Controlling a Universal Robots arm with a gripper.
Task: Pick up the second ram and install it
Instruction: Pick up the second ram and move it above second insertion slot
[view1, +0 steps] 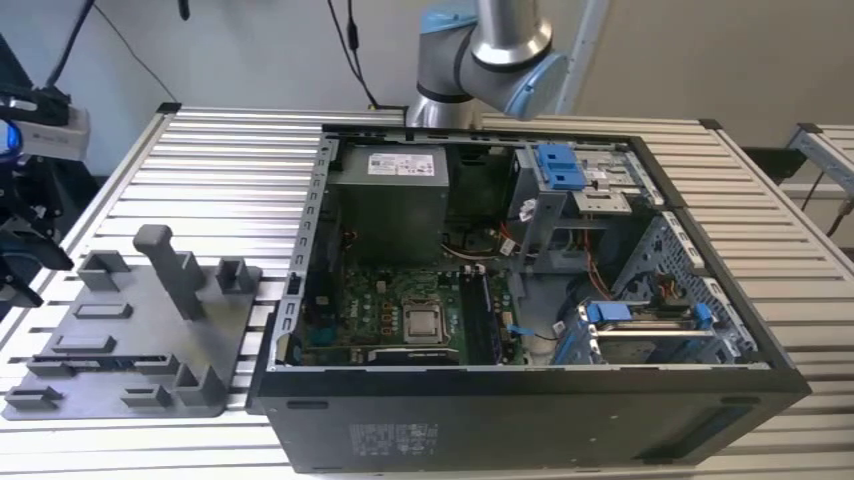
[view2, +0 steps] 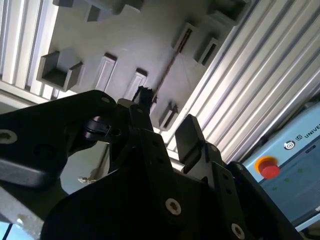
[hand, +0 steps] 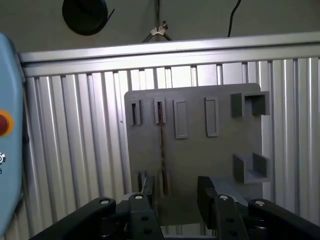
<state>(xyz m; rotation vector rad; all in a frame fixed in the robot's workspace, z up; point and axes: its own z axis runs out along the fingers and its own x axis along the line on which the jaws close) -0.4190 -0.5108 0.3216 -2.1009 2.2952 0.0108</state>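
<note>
The second ram (hand: 161, 145) is a thin dark stick standing on edge in a slot of the grey fixture plate (hand: 200, 150). It runs lengthwise away from the gripper. In the second wrist view the ram (view2: 168, 69) is a dark line on the plate (view2: 135, 35). In the exterior view it is a dark strip (view1: 107, 357) near the plate's front edge (view1: 134, 405). My gripper (hand: 175, 192) hovers open above the plate's near end, well clear of the ram, with nothing between its black fingers (hand: 205, 192). The second wrist view also shows the gripper (view2: 165, 120) open.
An open computer case (view1: 534, 400) with its motherboard (view1: 400, 320) lies at the exterior view's right of the plate. A blue pendant with a red button (view2: 267, 167) sits beside the slatted table (hand: 75, 150). Upright posts (view1: 167, 265) rise from the plate.
</note>
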